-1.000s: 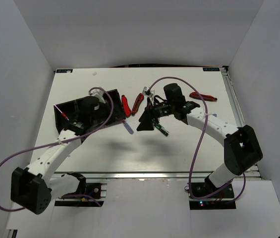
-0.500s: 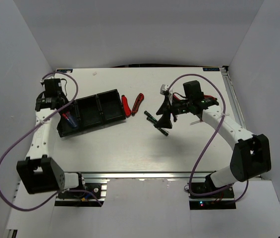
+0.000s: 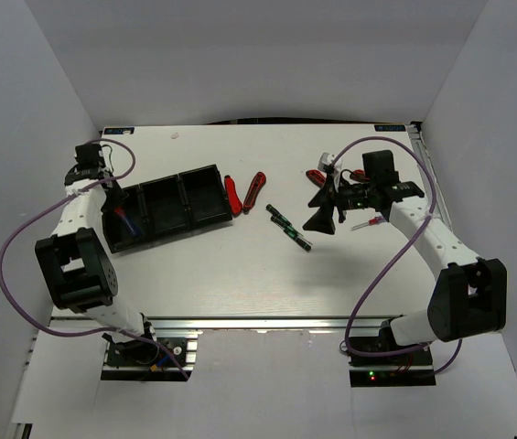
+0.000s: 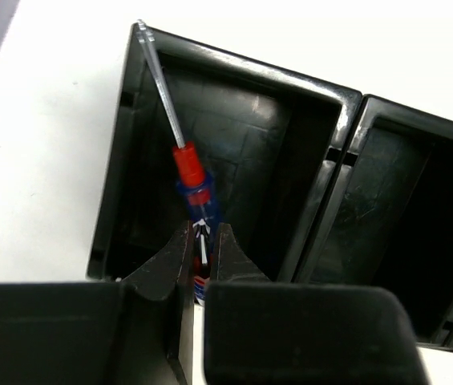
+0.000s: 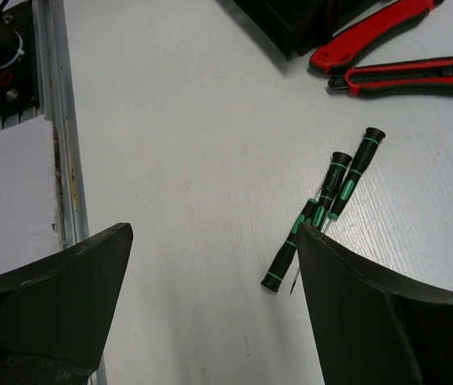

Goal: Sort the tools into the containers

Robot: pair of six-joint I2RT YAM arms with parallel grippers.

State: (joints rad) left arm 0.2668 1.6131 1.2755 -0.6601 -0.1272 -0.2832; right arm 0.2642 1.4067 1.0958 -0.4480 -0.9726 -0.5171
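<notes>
The left fingers [image 4: 170, 265] are closed on a screwdriver, over the end compartment of the black tray [image 4: 322, 208]. A blue-handled screwdriver [image 4: 196, 192] lies in that compartment, its shaft leaning on the corner rim. The right fingers [image 5: 58, 281] stand wide apart above the desk [image 5: 178, 144], near the black-and-green screwdrivers [image 5: 334, 188].

The tray [image 4: 112, 176] is glossy black, the screwdriver [image 4: 196, 196] in it blue with a red collar (silver shaft). At the upper right, the cutters [image 5: 418, 72] are red and black, the small screwdrivers [image 5: 332, 183] black with green bands, the bench [image 5: 170, 144] white.
</notes>
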